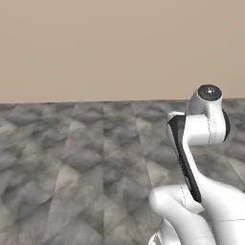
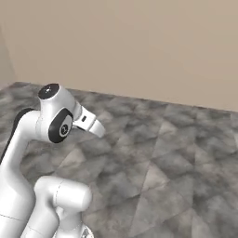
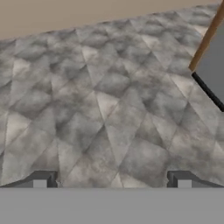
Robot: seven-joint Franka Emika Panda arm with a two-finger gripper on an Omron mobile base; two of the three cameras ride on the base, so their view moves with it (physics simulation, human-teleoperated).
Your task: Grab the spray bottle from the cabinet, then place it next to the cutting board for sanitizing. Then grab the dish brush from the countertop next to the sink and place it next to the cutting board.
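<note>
At right edge, cut-off brown-edged unit [image 3: 210, 57].

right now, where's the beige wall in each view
Left base view: the beige wall spans the top, above the floor.
Right base view: the wall covers the top, its foot slanting down to the right.
Hand view: a thin strip along the top.
Shared landmark: the grey tiled floor at its foot.

I stand in a bare indoor room, shown by grey marbled floor tiles [image 1: 72, 158], a plain beige wall [image 1: 119, 48], and a wood-edged unit's corner [image 3: 210, 57] beside me.
</note>
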